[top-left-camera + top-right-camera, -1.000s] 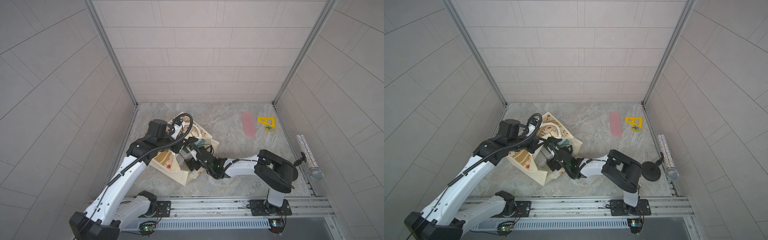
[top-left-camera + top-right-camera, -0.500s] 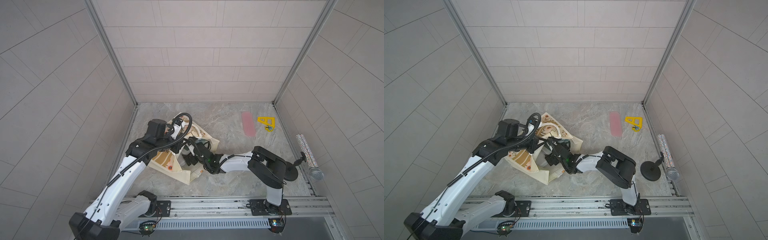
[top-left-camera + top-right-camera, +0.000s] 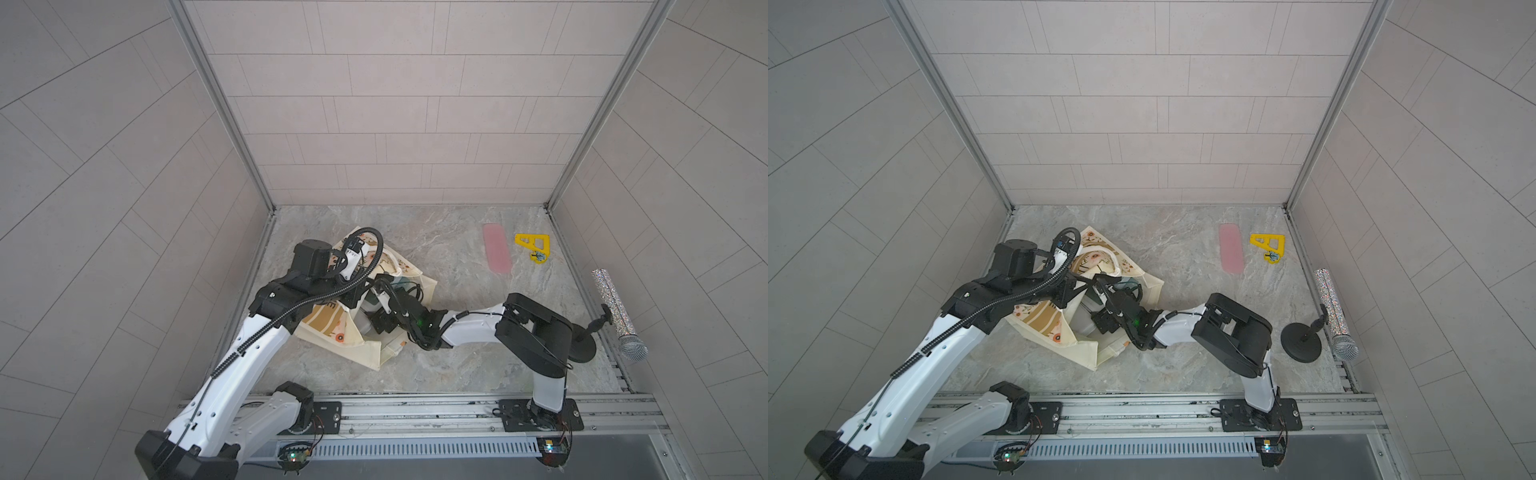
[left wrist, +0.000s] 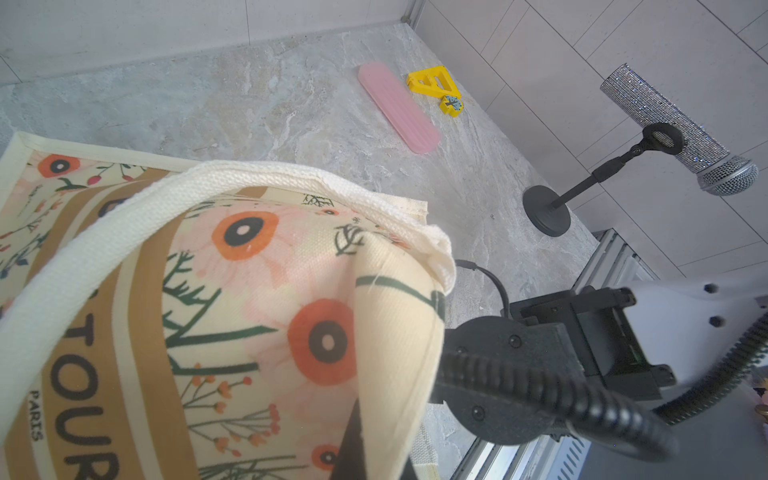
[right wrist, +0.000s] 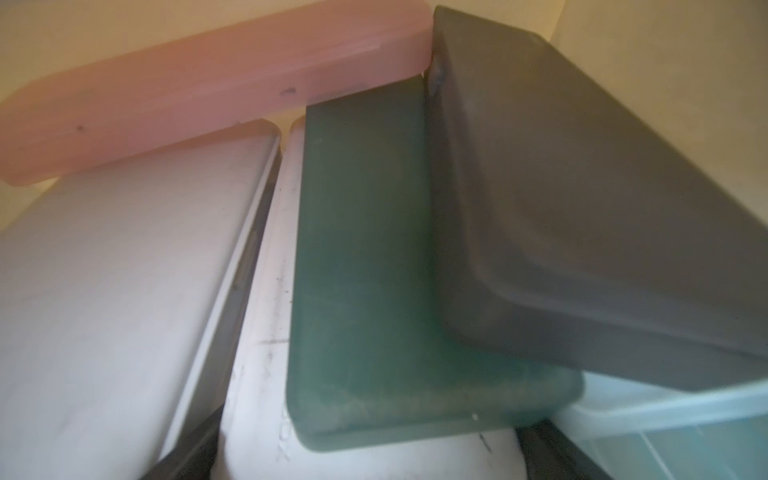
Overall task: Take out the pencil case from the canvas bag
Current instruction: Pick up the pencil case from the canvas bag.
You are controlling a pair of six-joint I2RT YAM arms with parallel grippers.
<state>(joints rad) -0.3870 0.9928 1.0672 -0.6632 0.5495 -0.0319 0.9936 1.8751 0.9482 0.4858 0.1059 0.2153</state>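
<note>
left hand (image 3: pixel 352 296) clenched on canvas bag (image 3: pixel 332 329) rim | right hand (image 3: pixel 377 292) inside gripping white pencil case by both sides | pull-out not yet done

The stereo head hangs high above and behind me, tilted down toward the back wall (image 3: pixel 395 104), far enough to take in the whole floor (image 3: pixel 457 257) and both arms; both top views share nearly all of it. My left wrist camera rides close over the canvas bag (image 4: pixel 257 291) cloth at my left jaws, looking beyond them across the floor to the pink case (image 4: pixel 399 108), the microphone (image 4: pixel 681 129) and my right arm (image 4: pixel 582 345) (all three show in both top views too). My right wrist camera sits inside the bag, very near, blurred, facing stacked cases (image 5: pixel 374 270) just ahead of my right jaws.
</note>
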